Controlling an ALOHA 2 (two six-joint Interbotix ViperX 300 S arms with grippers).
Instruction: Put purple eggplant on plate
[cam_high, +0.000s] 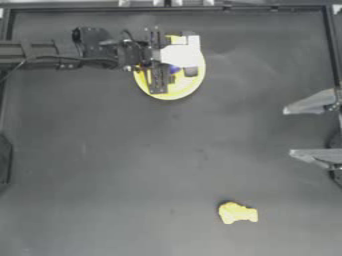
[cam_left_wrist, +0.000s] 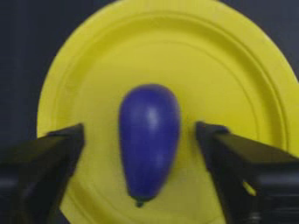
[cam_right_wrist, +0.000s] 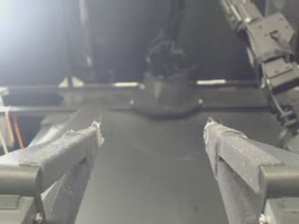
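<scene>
From above, the left tool (cam_high: 175, 65) hangs over the plate (cam_high: 184, 90) near the counter's (cam_high: 133, 160) far edge, with a sliver of the eggplant (cam_high: 175, 70) showing beneath it. A yellow lump (cam_high: 236, 213) sits well apart, toward the near right. The right tool (cam_high: 292, 132) waits at the right edge, jaws apart.

In the left wrist view, the eggplant (cam_left_wrist: 149, 140) lies on the plate (cam_left_wrist: 234, 87), between the left tool's (cam_left_wrist: 140, 131) spread jaws, touching neither.

In the right wrist view, the right tool (cam_right_wrist: 152, 127) stands open over bare counter (cam_right_wrist: 152, 175).
</scene>
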